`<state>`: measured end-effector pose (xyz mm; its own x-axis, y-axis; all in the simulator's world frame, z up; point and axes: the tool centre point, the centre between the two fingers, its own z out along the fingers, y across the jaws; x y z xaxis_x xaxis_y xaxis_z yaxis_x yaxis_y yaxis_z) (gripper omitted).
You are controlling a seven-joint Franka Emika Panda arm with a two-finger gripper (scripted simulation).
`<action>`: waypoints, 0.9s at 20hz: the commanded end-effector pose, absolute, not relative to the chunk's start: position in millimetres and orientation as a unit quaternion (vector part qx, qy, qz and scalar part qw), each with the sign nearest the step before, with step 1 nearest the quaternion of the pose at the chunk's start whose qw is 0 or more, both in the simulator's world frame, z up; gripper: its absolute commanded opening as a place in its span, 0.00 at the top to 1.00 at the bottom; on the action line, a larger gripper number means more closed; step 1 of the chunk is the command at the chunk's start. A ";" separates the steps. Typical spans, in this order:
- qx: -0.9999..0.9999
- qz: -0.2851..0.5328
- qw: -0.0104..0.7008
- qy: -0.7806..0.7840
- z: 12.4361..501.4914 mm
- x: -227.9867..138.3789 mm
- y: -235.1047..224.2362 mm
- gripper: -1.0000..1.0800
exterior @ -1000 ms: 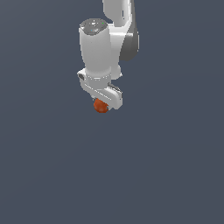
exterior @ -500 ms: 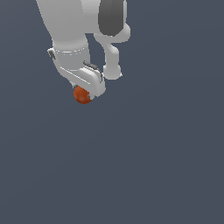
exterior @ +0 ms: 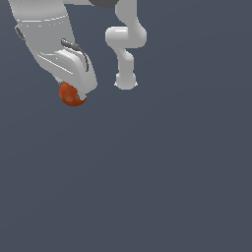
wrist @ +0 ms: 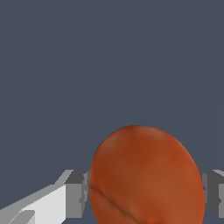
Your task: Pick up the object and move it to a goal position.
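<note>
The orange-red ball (exterior: 72,95) hangs under my white gripper (exterior: 74,91) at the upper part of the exterior view's left, high above the grey floor. The gripper is shut on the ball; its body hides the ball's top and most of the fingers. In the wrist view the ball (wrist: 146,177) fills the space between my two grey fingertips (wrist: 76,192), one on each side, both touching it. No goal marker shows in either view.
My arm's white base and lower links (exterior: 126,54) stand to the right of the gripper in the exterior view. A plain dark grey floor (exterior: 162,182) spreads under everything.
My gripper has carried the ball toward the exterior view's left and closer to the camera, so both look larger. The grip on the ball has held.
</note>
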<state>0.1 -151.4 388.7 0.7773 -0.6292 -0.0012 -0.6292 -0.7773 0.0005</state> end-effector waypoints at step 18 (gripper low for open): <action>0.943 0.000 0.000 -0.333 462.4 25.8 -200.9 1.00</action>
<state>24.6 -199.1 458.2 0.7777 -0.6286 -0.0016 -0.6286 -0.7777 0.0010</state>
